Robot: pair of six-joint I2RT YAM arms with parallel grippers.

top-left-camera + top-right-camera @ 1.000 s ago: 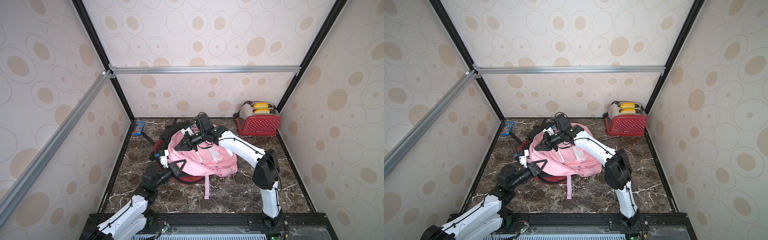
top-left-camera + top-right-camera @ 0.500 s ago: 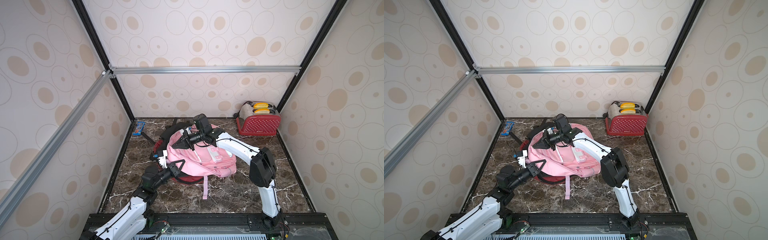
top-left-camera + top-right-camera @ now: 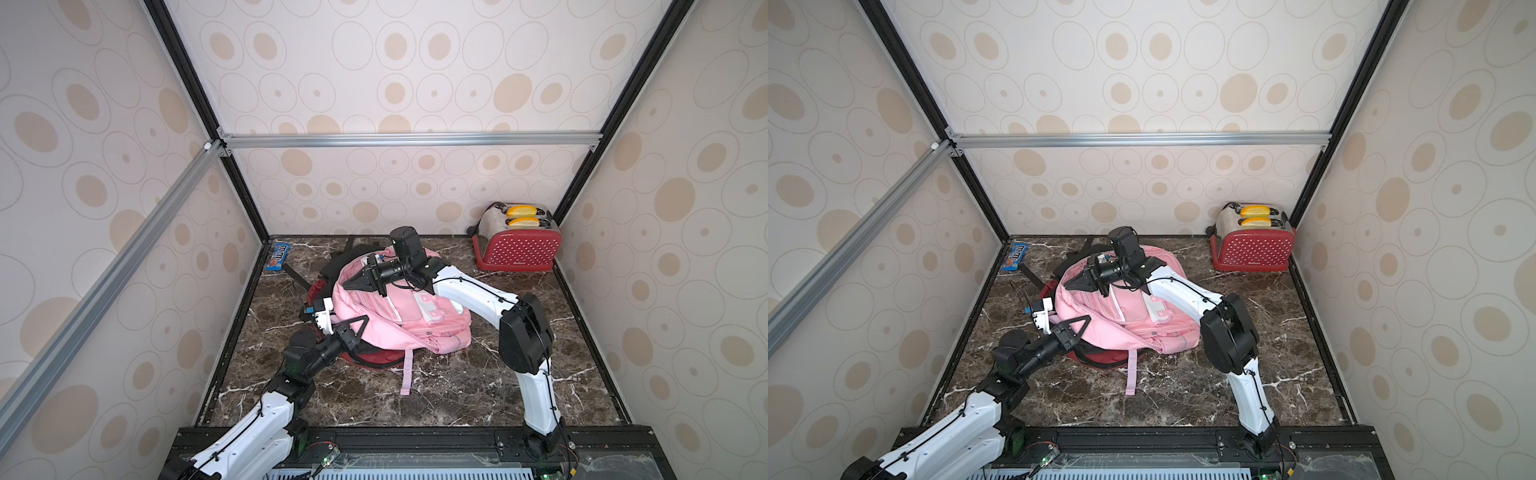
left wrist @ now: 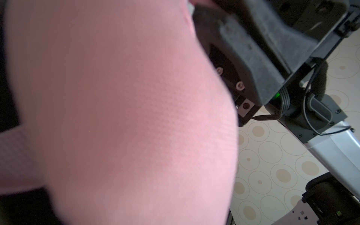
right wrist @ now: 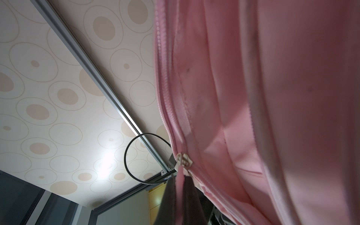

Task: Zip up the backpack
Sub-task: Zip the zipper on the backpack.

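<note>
A pink backpack (image 3: 409, 316) (image 3: 1121, 307) lies flat on a dark red bag in the middle of the marble floor. My right gripper (image 3: 347, 284) (image 3: 1069, 284) is at the pack's far-left top edge. In the right wrist view the right gripper (image 5: 180, 187) is shut on the pink pull tab (image 5: 180, 175) hanging from the metal zipper slider (image 5: 184, 158). Closed zipper teeth (image 5: 161, 97) run away from the slider. My left gripper (image 3: 357, 322) (image 3: 1079, 322) is clamped on the pack's near-left edge. Pink fabric (image 4: 116, 116) fills the left wrist view and hides those jaws.
A red toaster (image 3: 517, 245) with yellow pieces in its slots stands at the back right corner. A blue candy packet (image 3: 278, 256) lies by the back left wall. The dark red bag (image 3: 374, 359) shows under the pack, and a pink strap (image 3: 407, 374) trails toward the front.
My right gripper has moved slightly back along the pack's top edge with the pull tab in it. The left gripper keeps its hold at the near-left edge.
</note>
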